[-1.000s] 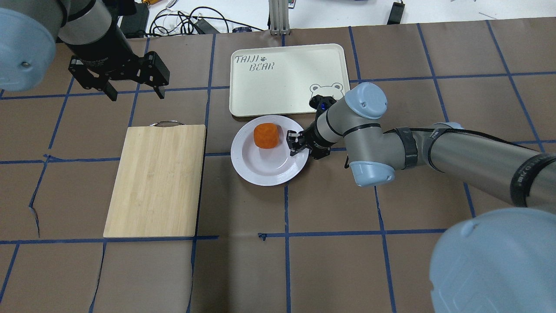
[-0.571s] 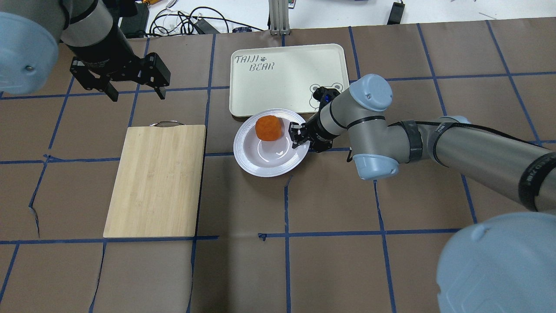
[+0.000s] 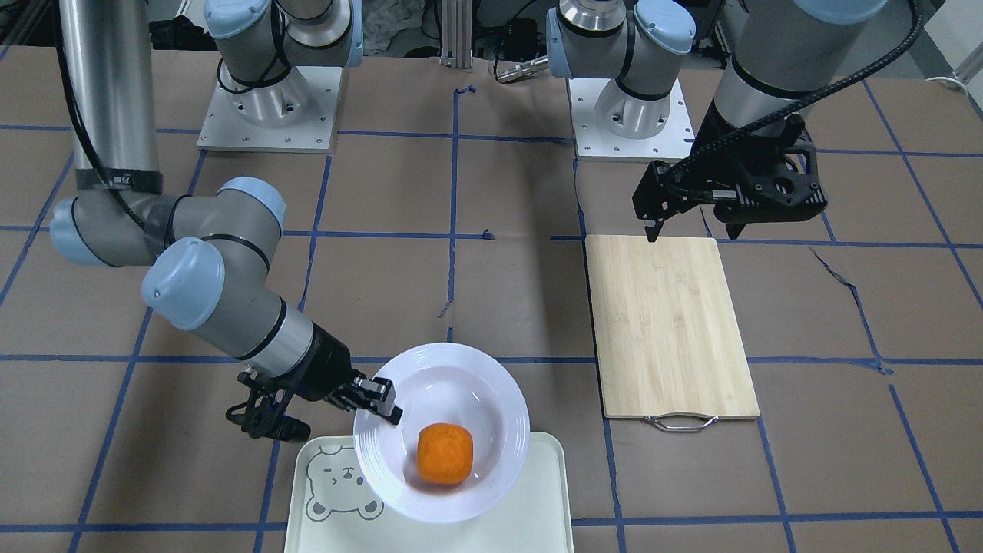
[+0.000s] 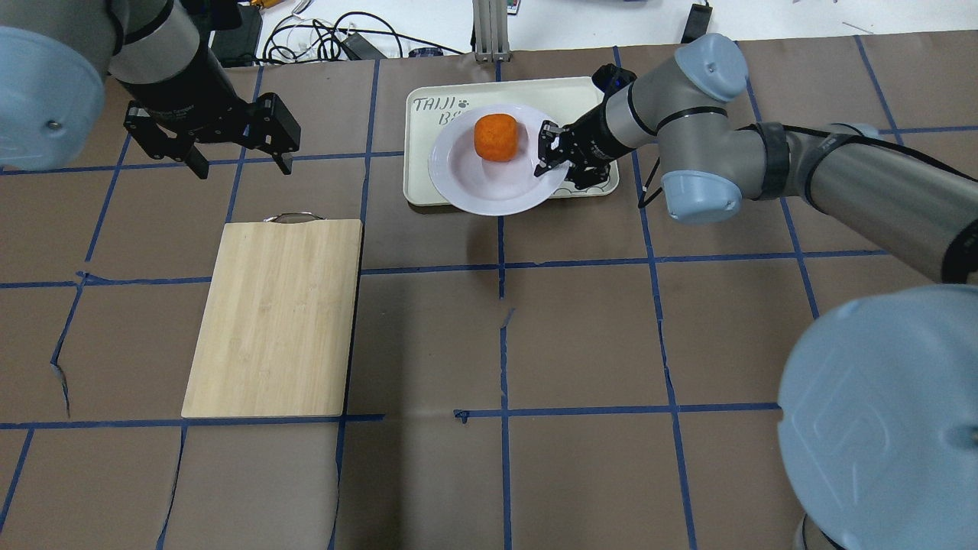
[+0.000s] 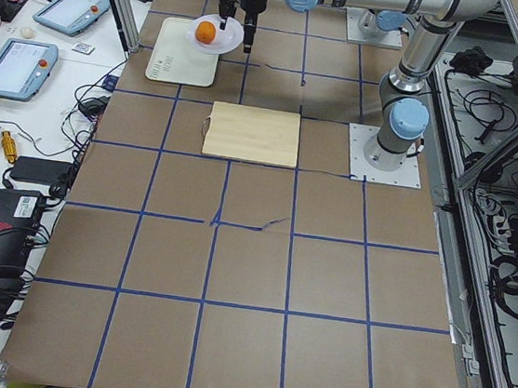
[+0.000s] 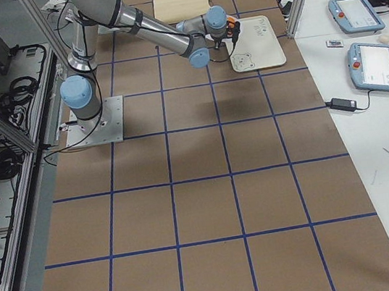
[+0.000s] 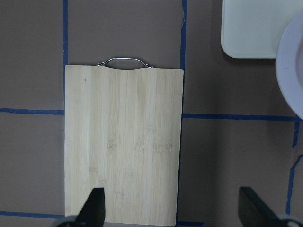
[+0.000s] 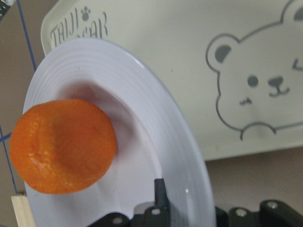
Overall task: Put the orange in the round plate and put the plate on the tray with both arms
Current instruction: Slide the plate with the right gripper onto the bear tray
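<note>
Quick count from overhead: two grippers, one board, one plate, one orange, one tray.

The left gripper (image 4: 243, 162) hangs at the cutting board's (image 4: 275, 317) 11 o'clock, jaws spread wide with nothing in them. The round plate (image 4: 477, 183) is over the tray (image 4: 527, 90), its 6 o'clock edge poking past the tray's near side. The orange (image 4: 497, 137) sits in the plate toward 12 o'clock. The right gripper (image 4: 548, 153) pinches the plate's rim at 3 o'clock.

Hard to see: the plate covers part of the tray's lettering, the right arm hides the bear face, and I can't tell if the plate touches the tray.
</note>
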Tool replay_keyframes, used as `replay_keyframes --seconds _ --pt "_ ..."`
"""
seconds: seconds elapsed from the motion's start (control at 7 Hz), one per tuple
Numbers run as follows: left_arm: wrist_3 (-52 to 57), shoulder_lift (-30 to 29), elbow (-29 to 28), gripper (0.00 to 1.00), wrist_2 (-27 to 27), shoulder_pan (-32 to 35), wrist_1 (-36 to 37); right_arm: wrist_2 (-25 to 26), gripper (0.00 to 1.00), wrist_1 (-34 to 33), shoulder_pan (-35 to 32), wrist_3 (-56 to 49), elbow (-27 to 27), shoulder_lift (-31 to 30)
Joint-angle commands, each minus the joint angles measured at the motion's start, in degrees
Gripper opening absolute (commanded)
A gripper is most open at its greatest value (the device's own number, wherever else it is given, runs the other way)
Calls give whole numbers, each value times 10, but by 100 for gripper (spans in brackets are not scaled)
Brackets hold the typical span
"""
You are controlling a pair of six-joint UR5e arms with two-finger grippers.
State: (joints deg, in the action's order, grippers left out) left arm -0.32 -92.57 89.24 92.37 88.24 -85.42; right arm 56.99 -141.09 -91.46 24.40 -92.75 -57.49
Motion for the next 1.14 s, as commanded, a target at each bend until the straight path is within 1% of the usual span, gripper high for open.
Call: replay_keyframes --seconds 0.0,0.14,0.29,0.43,0.57,0.71,0.86,1.0 --pt "0 0 1 100 0 0 0 12 8 2 1 -1 139 113" --pt "-1 0 1 100 0 0 0 12 8 1 0 -4 144 132" --pt "0 0 1 100 0 0 -1 24 9 1 0 -4 145 132" --pt "0 0 1 100 0 0 0 43 13 1 0 -4 143 141" --pt "0 0 1 100 0 0 -1 44 33 1 0 2 143 140" --pt "0 1 6 100 0 0 0 44 68 0 1 1 145 136" --pt "0 3 8 100 0 1 1 48 87 1 3 -5 149 130" --pt "0 4 9 100 0 1 0 89 93 2 4 -14 150 114"
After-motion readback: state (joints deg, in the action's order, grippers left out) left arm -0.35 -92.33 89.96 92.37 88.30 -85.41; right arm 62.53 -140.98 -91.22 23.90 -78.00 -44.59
